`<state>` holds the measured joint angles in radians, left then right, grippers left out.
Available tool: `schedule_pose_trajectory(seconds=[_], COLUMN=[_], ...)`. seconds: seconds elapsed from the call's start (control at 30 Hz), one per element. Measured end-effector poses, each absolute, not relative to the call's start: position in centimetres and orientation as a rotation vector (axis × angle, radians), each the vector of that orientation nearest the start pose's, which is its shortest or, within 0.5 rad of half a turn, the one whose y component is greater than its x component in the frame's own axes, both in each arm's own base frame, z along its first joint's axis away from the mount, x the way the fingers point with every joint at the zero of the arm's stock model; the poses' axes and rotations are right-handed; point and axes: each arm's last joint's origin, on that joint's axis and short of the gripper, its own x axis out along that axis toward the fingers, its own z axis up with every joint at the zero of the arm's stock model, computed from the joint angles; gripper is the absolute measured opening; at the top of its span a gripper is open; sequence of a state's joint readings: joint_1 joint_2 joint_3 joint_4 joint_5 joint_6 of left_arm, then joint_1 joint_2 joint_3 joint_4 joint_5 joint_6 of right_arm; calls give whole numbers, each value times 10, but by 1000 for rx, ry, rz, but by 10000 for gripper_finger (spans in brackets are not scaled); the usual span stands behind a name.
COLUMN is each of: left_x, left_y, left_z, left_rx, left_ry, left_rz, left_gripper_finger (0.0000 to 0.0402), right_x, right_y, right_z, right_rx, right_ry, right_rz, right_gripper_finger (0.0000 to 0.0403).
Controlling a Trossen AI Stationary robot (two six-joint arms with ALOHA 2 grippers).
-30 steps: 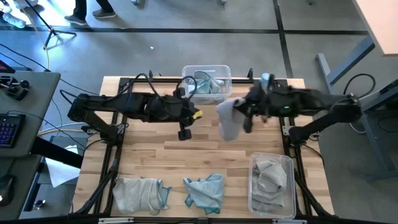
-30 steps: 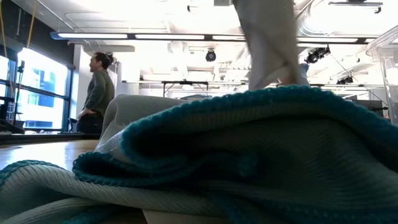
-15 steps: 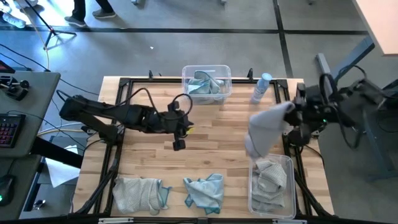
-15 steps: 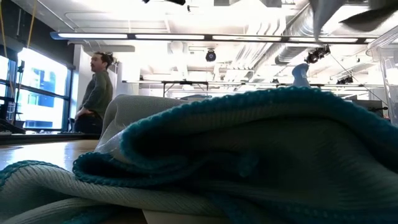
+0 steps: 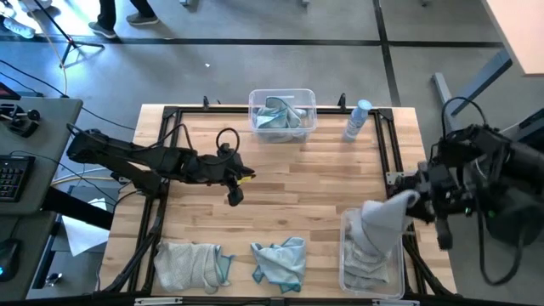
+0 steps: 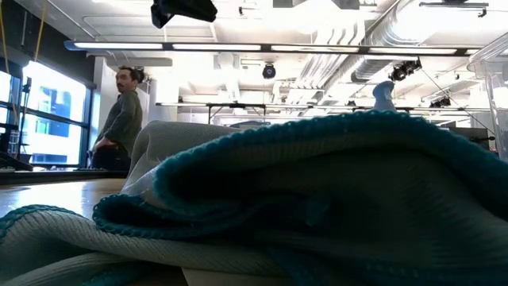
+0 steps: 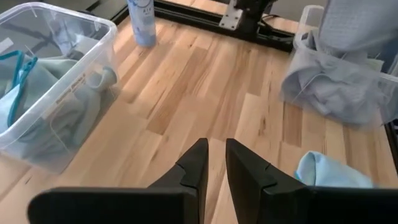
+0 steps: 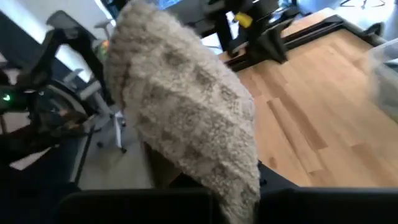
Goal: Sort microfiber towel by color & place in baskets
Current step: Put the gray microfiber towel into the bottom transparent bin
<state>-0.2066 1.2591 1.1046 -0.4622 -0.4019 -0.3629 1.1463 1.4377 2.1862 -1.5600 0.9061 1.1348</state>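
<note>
A wooden table (image 5: 280,195) framed in black metal is seen from above. Two clear baskets stand on it: the far basket (image 5: 282,115) at the far edge holds teal-edged towels, and the near-right basket (image 5: 370,252) holds a heap of grey towels. Two more towels lie along the near edge, a grey towel with teal trim (image 5: 191,265) at the left and a crumpled teal towel (image 5: 280,260) beside it. A grey towel (image 5: 382,217) is held in the closed fingers of the right gripper (image 5: 415,200), and it hangs over the near-right basket. The left gripper (image 5: 235,194) is stationed above bare wood at the table's left-centre, its fingers (image 7: 198,165) nearly together with only a narrow gap and nothing between them. A spray bottle (image 5: 357,120) stands near the far basket.
</note>
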Motion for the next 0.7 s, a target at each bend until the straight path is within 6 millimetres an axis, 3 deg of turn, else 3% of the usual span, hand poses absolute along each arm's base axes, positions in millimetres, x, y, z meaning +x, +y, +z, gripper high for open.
schedule_pose_trajectory(seconds=[0.17,0.33,0.47,0.7], left_x=[265,266,266,266], left_y=[-44,-44,-44,-43], left_z=[320,321,321,321], left_rx=[-172,-162,-138,-111], left_ry=[531,518,523,527], left_rz=[291,283,273,268], left_gripper_finger=[42,42,42,42], right_x=[108,113,113,123], right_y=[185,207,215,224], right_z=[484,439,401,345], right_rx=[344,434,471,424], right_ry=[564,797,969,1004], right_rz=[-71,-132,-245,-340], right_gripper_finger=[0,0,0,0])
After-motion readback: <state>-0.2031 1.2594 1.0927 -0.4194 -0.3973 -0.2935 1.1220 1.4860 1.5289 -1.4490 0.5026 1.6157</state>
